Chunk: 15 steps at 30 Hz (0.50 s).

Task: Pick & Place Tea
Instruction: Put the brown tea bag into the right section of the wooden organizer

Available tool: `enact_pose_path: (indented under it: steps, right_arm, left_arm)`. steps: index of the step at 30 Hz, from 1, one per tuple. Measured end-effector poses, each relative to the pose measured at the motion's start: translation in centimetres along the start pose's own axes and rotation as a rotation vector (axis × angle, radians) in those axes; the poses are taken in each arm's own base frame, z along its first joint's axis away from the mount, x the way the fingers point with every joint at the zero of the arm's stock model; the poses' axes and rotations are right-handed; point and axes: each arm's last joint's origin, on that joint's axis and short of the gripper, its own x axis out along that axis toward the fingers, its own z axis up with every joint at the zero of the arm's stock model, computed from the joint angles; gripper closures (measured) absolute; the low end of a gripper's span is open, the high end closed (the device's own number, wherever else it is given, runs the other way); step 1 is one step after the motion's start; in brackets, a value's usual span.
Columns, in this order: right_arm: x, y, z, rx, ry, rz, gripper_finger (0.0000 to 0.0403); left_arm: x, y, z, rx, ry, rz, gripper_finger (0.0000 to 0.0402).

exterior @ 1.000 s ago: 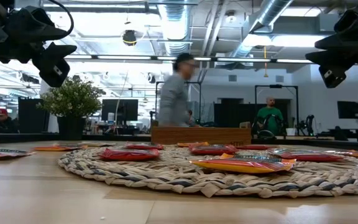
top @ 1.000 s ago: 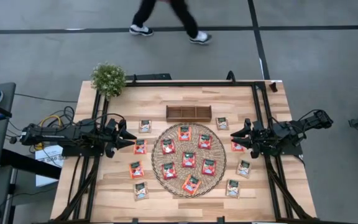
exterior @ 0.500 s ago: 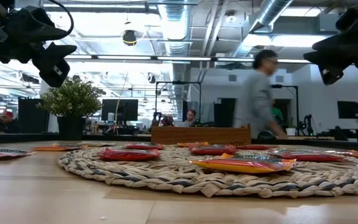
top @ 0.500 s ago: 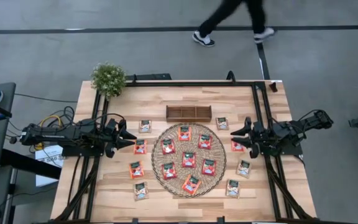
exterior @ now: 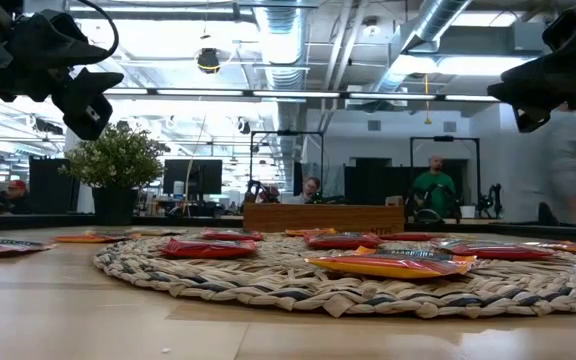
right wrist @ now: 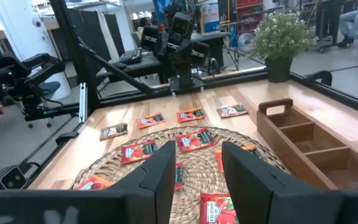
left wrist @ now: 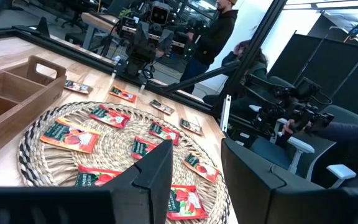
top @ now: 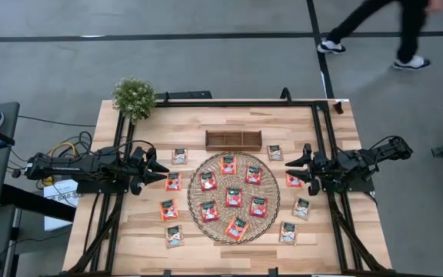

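Only the person [top: 383, 27] has moved, now walking past the table's far right corner; both arms are holding position. The left gripper [top: 162, 170] and right gripper [top: 291, 167] are hovering open and empty, flanking the woven mat [top: 271, 215]. Tea sachets [top: 233, 196] are lying on and around it. The low view is showing seated people behind the wooden tray [exterior: 323, 217].

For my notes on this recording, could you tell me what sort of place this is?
Probably an open-plan robotics lab or office: exposed ceiling ducts, desks with monitors, a seated person behind the table, and another robot rig nearby.
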Motion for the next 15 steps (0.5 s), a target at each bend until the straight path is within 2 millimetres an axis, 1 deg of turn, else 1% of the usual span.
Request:
enact_pose_path:
  steps: [10, 15]
  right_arm:
    - [0.02, 0.03, 0.13, 0.015, -0.017, 0.003, 0.0280]
    - [0.02, -0.09, 0.16, 0.189, -0.028, -0.036, 0.0280]
  left_arm:
    - [0.00, 0.00, 0.00, 0.002, 0.000, 0.000, 0.0273]
    - [0.00, 0.00, 0.00, 0.001, 0.000, 0.000, 0.0273]
